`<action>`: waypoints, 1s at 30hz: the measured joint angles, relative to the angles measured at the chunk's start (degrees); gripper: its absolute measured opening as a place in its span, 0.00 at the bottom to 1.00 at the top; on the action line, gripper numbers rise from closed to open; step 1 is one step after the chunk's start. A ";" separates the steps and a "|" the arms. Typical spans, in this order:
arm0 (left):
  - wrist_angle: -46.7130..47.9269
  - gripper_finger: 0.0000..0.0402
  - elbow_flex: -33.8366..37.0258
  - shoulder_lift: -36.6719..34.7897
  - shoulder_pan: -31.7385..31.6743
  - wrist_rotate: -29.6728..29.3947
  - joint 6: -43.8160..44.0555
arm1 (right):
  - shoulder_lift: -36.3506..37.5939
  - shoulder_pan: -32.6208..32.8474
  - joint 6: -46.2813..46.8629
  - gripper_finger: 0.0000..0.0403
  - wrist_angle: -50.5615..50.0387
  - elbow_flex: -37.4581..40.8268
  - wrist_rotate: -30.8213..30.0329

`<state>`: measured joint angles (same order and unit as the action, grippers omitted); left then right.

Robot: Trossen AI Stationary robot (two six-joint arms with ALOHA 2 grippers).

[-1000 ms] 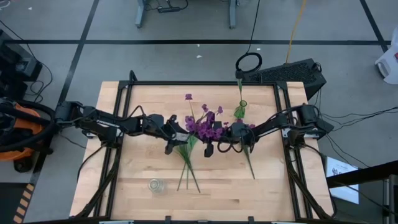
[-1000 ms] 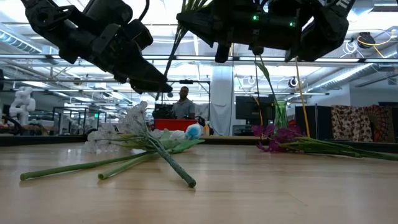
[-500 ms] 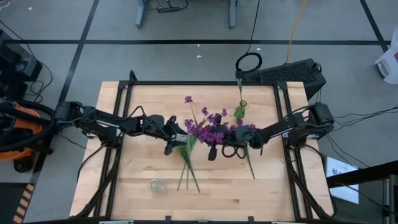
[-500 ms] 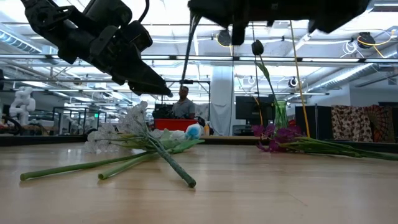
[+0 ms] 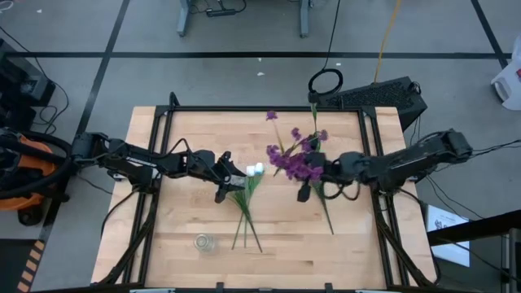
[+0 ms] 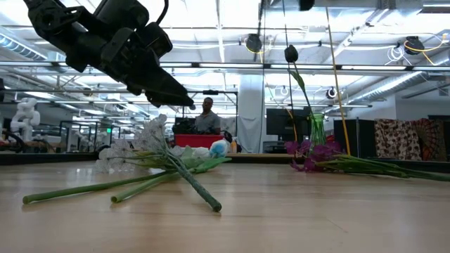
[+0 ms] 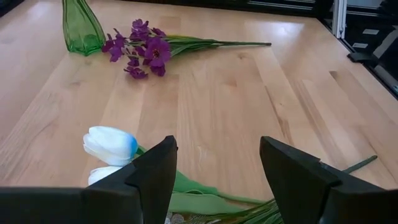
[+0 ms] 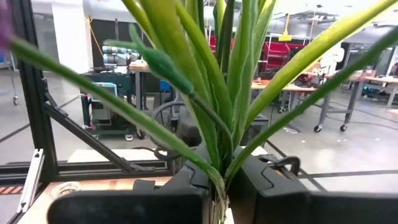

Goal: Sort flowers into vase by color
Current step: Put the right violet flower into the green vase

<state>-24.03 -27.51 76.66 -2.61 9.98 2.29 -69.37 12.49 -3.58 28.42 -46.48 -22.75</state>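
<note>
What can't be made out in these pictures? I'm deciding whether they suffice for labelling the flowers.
- Right wrist view: the purple bunch in the right gripper loses its blossoms past the top edge; only its stems show.
- Low view: the right gripper sits above the top edge.
- Left wrist view: the green vase has its neck cut off by the top edge; the left gripper covers part of the white tulips.

both arms matte black, chunky jointed segments with thin black cables looped alongside; left gripper (image 7: 214, 180) has two broad, flat, wedge-shaped black fingers (image 7: 155, 171), right gripper (image 8: 217, 186) blocky black fingers (image 8: 186, 180), no visible markings
</note>
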 joint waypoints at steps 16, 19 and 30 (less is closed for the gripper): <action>-1.41 0.59 0.00 0.00 0.00 0.01 0.04 | 21.96 -0.04 -2.22 0.05 -24.16 0.10 -7.14; -1.38 0.59 0.00 0.00 0.00 0.00 0.04 | 24.73 -0.13 -2.67 0.05 -24.06 1.41 -7.07; -1.57 0.59 0.00 0.00 0.00 0.02 0.34 | 34.30 -2.75 -4.40 0.05 -14.05 14.61 -12.00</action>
<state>-25.61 -27.51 76.66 -2.61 10.00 2.63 -35.07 9.75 -7.98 14.38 -31.87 -34.76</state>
